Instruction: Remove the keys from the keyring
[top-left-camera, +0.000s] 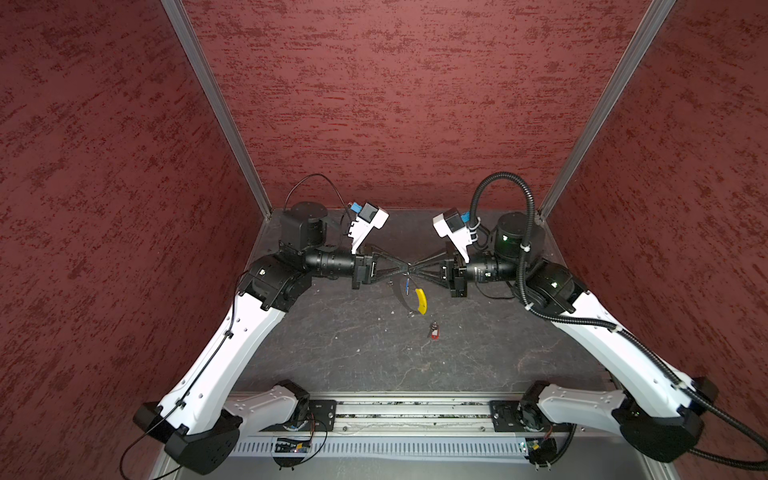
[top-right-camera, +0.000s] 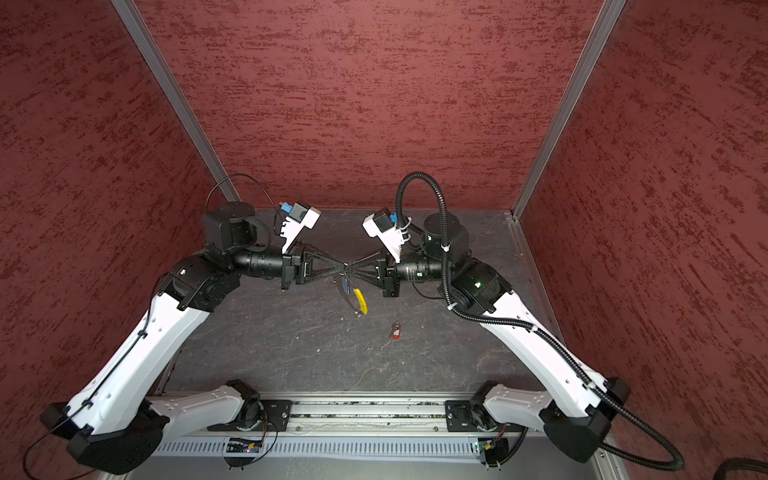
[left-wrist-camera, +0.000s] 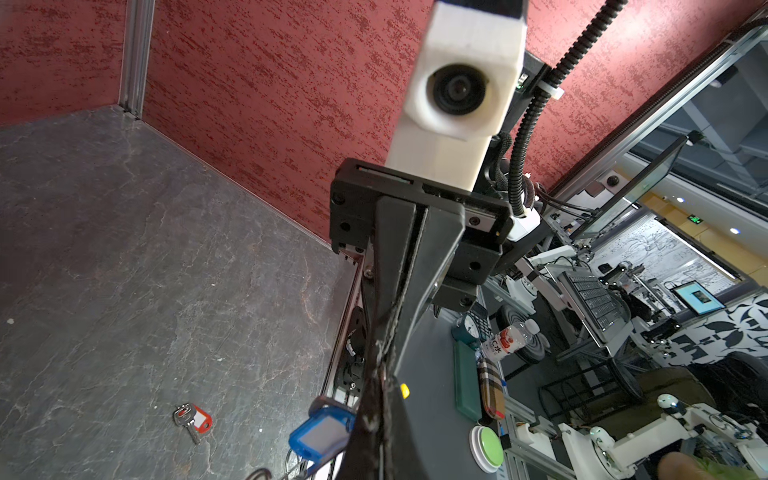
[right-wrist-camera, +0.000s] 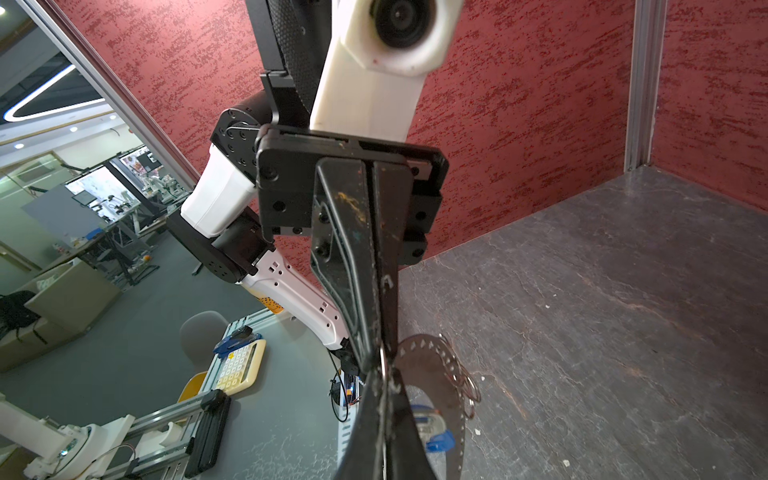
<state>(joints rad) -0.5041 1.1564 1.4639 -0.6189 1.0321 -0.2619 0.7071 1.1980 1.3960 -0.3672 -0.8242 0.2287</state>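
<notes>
In both top views my left gripper (top-left-camera: 404, 271) (top-right-camera: 341, 270) and right gripper (top-left-camera: 414, 271) (top-right-camera: 351, 270) meet tip to tip above the table, both shut. A silver ring (right-wrist-camera: 383, 363) of the keyring shows where the tips pinch together. Beneath them hangs the keyring's black strap (right-wrist-camera: 436, 361) with its yellow section (top-left-camera: 421, 301) (top-right-camera: 360, 301). The key with the blue tag (left-wrist-camera: 322, 432) (right-wrist-camera: 432, 428) (top-left-camera: 408, 285) dangles beside the strap. Apart from these, the red-tagged key (top-left-camera: 434, 333) (top-right-camera: 396, 331) (left-wrist-camera: 193, 419) lies flat on the table.
The dark stone-look table (top-left-camera: 332, 340) is boxed in by red walls at the back and both sides. An aluminium rail (top-left-camera: 411, 409) with both arm bases runs along the front edge. A small silver bit (top-left-camera: 391, 283) lies near the left gripper.
</notes>
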